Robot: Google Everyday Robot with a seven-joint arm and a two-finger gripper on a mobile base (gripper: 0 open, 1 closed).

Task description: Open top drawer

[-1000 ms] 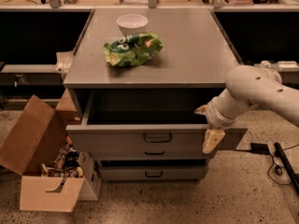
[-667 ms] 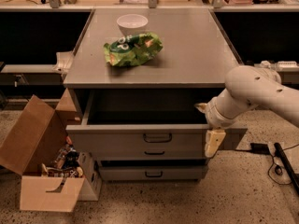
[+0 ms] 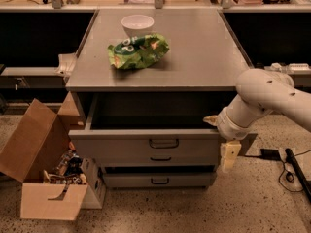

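Note:
The top drawer (image 3: pixel 121 144) of the grey metal cabinet (image 3: pixel 209 57) stands pulled out toward me, and its dark tray interior (image 3: pixel 150 113) shows. Its small dark loop handle (image 3: pixel 164 143) sits in the middle of the flat front panel. My gripper (image 3: pixel 226 147) hangs at the right end of the drawer front, pointing down, on the end of my white arm (image 3: pixel 272 96). It is well to the right of the handle and holds nothing that I can see.
Two narrower drawers (image 3: pixel 160 159) (image 3: pixel 159 180) sit below; the lowest is slightly out. A white bowl (image 3: pixel 137 24) and a green chip bag (image 3: pixel 138 50) lie on the cabinet top. An open cardboard box (image 3: pixel 43 174) stands at the left. Cables (image 3: pixel 291 171) lie on the floor at the right.
My gripper has drifted slightly down and to the right beside the drawer front. The drawer stays pulled out as before.

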